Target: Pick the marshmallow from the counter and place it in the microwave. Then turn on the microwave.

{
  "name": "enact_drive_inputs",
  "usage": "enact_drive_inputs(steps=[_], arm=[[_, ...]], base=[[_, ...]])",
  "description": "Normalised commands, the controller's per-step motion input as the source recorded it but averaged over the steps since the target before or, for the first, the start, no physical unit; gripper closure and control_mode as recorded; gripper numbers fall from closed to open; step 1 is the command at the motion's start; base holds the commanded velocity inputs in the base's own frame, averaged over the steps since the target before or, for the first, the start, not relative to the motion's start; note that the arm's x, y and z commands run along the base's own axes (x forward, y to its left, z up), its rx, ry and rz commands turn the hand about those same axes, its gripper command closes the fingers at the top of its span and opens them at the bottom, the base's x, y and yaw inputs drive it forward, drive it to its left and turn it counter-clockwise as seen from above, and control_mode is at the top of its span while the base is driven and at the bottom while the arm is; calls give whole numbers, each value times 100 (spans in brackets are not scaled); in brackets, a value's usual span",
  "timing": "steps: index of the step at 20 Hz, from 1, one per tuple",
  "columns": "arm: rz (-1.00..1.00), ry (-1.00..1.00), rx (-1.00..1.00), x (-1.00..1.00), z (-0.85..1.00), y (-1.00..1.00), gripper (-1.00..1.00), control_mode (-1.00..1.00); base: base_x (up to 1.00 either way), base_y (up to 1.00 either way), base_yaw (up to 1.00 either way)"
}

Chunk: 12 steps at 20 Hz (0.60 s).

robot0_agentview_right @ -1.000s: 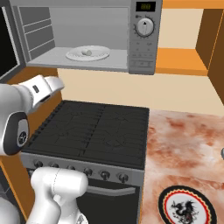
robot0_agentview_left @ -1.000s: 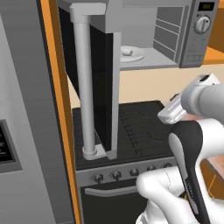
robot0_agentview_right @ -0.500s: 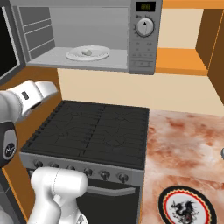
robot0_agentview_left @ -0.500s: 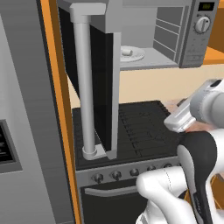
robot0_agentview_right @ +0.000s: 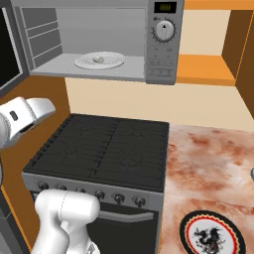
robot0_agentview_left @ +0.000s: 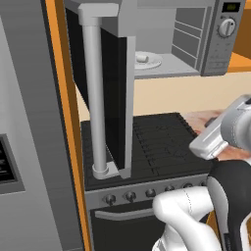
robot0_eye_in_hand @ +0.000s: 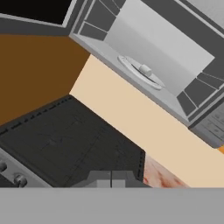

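Since the hand (robot0_eye_in_hand: pixel 111 181) is clenched with nothing between its fingers, you have only the door and the start of the microwave left to do.

Just below and ahead of the hand lies the black stovetop (robot0_eye_in_hand: pixel 70 140), with its knobs (robot0_agentview_right: pixel 119 198) on the front edge nearest to you. To the hand's right, the mottled table (robot0_agentview_right: pixel 208 168) begins, and a round plate with a dark drawing (robot0_agentview_right: pixel 211 233) lies on it, well apart from your way.

Above and beyond the hand, the microwave (robot0_agentview_right: pixel 99 64) stands open. The marshmallow (robot0_eye_in_hand: pixel 145 69) is already inside, resting on the white plate (robot0_eye_in_hand: pixel 131 68) near its middle.

Far to the hand's left, the open door (robot0_agentview_left: pixel 115 98) hangs out over the stove with its long bar handle (robot0_agentview_left: pixel 93 98) turned toward you.

I think the main risk is the door: if you push it fast or at its edge, the hand can slip off, or the door can bounce back open. A hard shut could also shake the marshmallow off the plate. The round dial (robot0_agentview_right: pixel 163 31) is small, so a clenched hand may miss it.
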Motion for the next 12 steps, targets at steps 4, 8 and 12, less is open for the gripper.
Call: enact_drive_inputs(steps=[4, 8, 12], arm=[[-1, 1, -1, -33, 0, 14, 100, -100], [-2, 2, -1, -34, 0, 14, 100, -100], [-2, 1, 0, -38, 2, 13, 100, -100]], base=[[0, 0, 0], [0, 0, 0], [0, 0, 0]])
